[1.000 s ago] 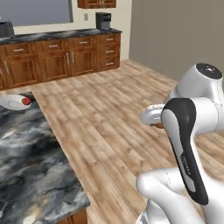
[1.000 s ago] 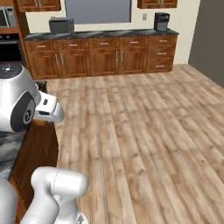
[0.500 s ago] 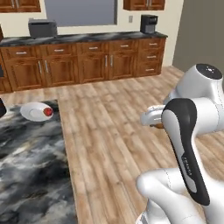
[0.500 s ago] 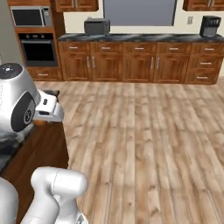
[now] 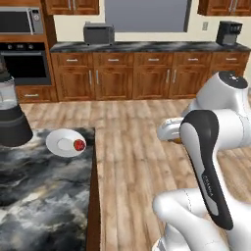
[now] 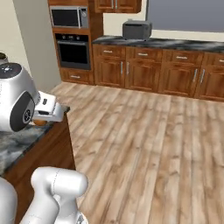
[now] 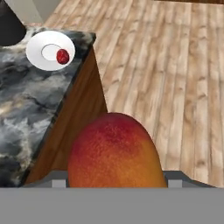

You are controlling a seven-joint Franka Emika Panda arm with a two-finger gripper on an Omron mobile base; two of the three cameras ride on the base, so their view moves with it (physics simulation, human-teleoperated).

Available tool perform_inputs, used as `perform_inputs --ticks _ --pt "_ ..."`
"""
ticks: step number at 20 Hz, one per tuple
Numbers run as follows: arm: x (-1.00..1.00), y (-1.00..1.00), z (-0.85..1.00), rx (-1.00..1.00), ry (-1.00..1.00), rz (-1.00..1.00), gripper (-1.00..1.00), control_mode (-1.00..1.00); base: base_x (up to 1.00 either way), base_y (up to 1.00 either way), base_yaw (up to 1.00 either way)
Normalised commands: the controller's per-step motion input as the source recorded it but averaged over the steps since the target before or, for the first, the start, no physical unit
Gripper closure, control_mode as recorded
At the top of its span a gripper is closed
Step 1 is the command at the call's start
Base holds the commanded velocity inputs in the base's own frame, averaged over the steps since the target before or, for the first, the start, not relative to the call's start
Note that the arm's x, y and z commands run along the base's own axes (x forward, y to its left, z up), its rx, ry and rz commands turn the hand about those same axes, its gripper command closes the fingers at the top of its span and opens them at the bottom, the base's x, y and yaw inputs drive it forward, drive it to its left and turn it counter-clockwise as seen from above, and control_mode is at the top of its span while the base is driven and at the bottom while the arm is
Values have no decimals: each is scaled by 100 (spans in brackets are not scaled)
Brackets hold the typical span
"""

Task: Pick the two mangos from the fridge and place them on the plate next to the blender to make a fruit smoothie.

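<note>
- Our end effector (image 7: 114, 181) is clamped on the orange mango (image 7: 114, 153), held above the wood floor (image 7: 175, 65).
- The red mango (image 7: 63, 56) sits on the white plate (image 7: 37, 54) beside the blender (image 5: 12, 117) on our counter (image 7: 30, 100).
- We read no writing.

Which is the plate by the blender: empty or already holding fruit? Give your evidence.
Holding fruit. The white plate on the marble counter beside the blender carries one deep red mango; the orange mango sits in the gripper.
</note>
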Motion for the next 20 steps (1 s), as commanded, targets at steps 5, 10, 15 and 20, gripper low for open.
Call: perform_inputs --ticks 5,10,15,20 --pt "0 0 0 0 0 0 100 100 99 -54 67" --pt "40 28 -30 -8 3 5 100 -100 55 -9 28" --pt "100 100 -86 -31 15 0 100 -100 0 0 0" --pt "100 84 -41 -2 18 3 100 -100 0 0 0"
